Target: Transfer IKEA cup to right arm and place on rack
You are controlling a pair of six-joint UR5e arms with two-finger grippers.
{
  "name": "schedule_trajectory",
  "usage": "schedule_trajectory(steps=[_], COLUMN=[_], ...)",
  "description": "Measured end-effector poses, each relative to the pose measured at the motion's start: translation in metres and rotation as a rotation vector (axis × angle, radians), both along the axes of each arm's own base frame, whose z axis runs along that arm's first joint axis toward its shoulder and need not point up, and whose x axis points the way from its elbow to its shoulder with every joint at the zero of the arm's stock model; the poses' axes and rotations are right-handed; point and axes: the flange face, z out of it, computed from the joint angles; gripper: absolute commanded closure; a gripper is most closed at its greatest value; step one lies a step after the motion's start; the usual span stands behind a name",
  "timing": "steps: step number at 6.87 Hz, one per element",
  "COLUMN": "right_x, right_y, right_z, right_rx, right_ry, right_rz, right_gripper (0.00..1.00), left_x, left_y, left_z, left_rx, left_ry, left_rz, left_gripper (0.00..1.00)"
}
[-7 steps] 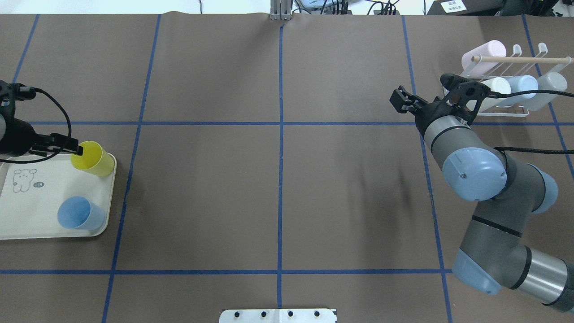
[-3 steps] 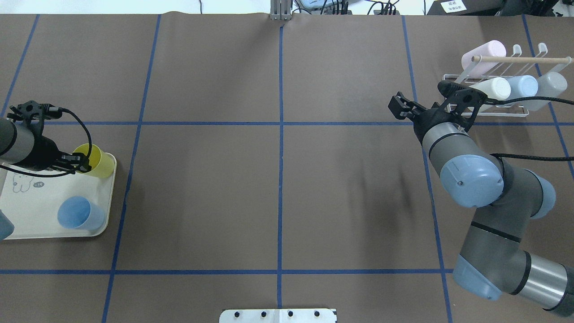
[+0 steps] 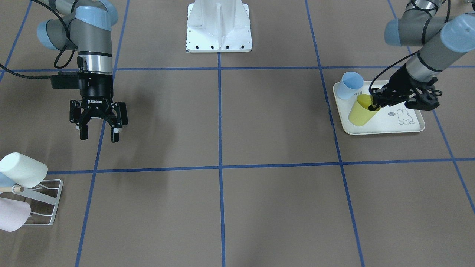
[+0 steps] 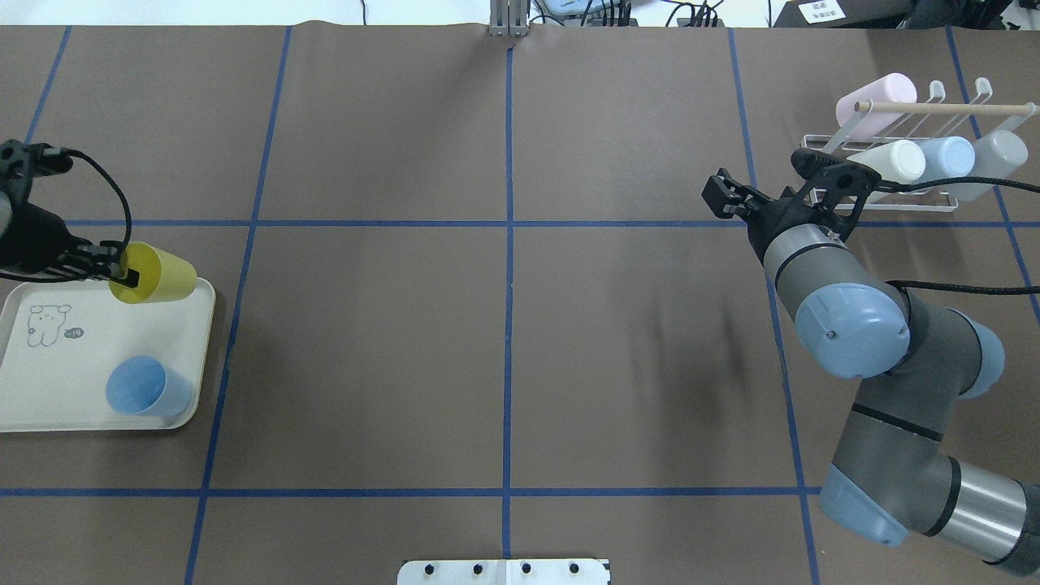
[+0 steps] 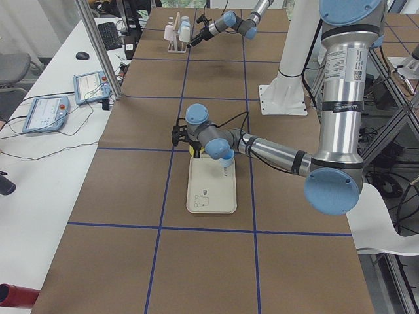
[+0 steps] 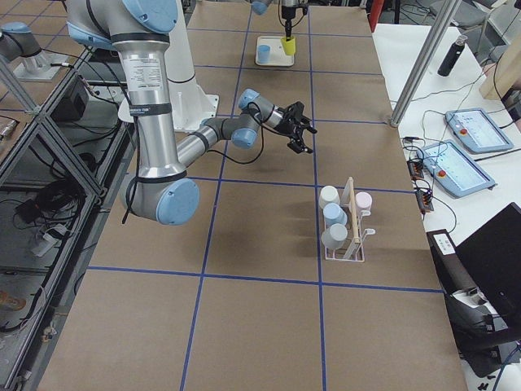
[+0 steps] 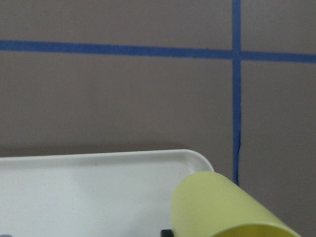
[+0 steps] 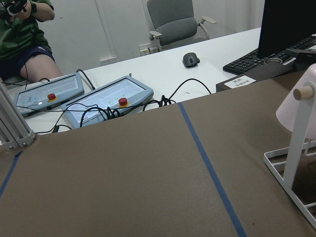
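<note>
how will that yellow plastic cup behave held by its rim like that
Probably light: the yellow plastic cup sits tilted in a pinch on one rim wall by the left gripper. Its smooth, tapered wall may let it swing or slip. Laid sideways on the cream tray, it would likely roll in an arc.

I see the yellow cup (image 4: 158, 276) tilted, rim pinched by the left gripper (image 4: 123, 275), at the tray's (image 4: 49, 398) far corner; the white wire rack (image 4: 942, 106) with its wooden dowel stands well apart, on the right
</note>
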Motion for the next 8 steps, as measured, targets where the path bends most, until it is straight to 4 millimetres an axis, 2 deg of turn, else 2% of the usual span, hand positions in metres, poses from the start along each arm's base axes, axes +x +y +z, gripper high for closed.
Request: schedule_trajectory(steps=[1,2,3,4,5,6,7,8], right_x=[-0.002,-0.007,-0.013,-0.017,-0.020,-0.025,-0.029,-0.027], right_y=[0.002,0.008,0.024,0.045,0.068,0.087,0.104,0.117], right_z=[-0.003,-0.013,-0.033,-0.057,-0.085,-0.114,-0.144,-0.169], right_rx=[0.003,0.006,0.010,0.016,0.013,0.000,-0.017,-0.047], right_ry=[-0.007,-0.046,-0.120,-0.202,-0.300,-0.415,-0.533,-0.650], right_rz=[-0.003,-0.007,-0.020,-0.050,-0.083,-0.106,-0.123,-0.136], right_gripper=[0.00,0.00,0.00,0.00,0.00,0.00,0.00,0.00], left_x=[-0.017,-0.020,-0.013,0.004,0.030,0.065,0.102,0.134], left_y=[-0.013,-0.022,-0.033,-0.034,-0.025,-0.009,0.011,0.033], left_z=[-0.026,-0.061,-0.108,-0.150,-0.183,-0.210,-0.230,-0.240], left_rx=[0.010,-0.004,-0.044,-0.087,-0.118,-0.139,-0.147,-0.136], left_ry=[0.050,0.102,0.173,0.256,0.345,0.453,0.563,0.657], left_rz=[-0.028,-0.071,-0.124,-0.155,-0.178,-0.220,-0.260,-0.282], left_gripper=[1.00,1.00,1.00,1.00,1.00,1.00,1.00,1.00])
